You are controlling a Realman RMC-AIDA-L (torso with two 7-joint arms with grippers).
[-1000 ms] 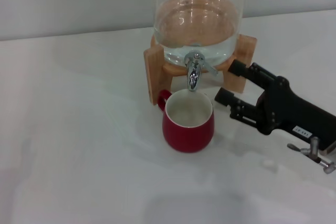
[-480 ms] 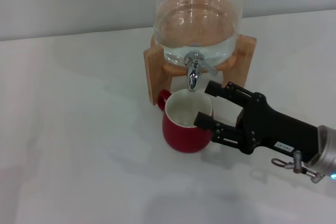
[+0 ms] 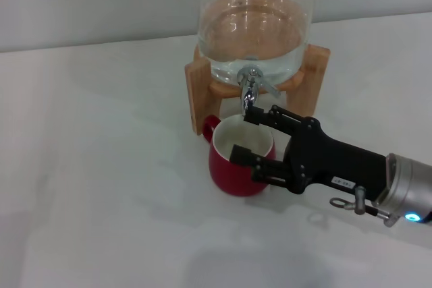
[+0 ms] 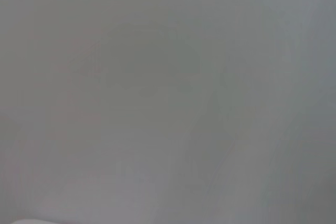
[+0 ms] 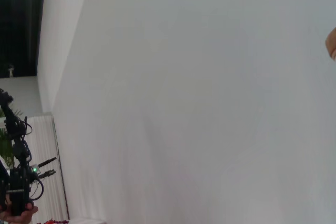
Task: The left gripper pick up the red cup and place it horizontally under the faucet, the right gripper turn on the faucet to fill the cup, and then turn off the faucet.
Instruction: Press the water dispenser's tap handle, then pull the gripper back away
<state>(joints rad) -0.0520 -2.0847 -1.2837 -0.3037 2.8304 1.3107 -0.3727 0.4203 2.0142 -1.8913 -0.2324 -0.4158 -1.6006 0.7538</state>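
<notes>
A clear glass dispenser (image 3: 255, 21), holding water in its rounded bottom, sits in a light wooden stand (image 3: 200, 92) on a white table (image 3: 101, 166). Both stand just beyond the right gripper's (image 3: 244, 135) fingertips, the stand's two upright side boards flanking the glass.

The right claw (image 3: 248, 135) covers the right side of the red cup (image 3: 233, 173) and part of its rim, and its upper finger crosses the tip of the faucet (image 3: 250, 92), so contact there cannot be told. The glass dispenser (image 3: 253, 25) is cut off by the head view's top edge. The left wrist view gives only a blank grey blur.
</notes>
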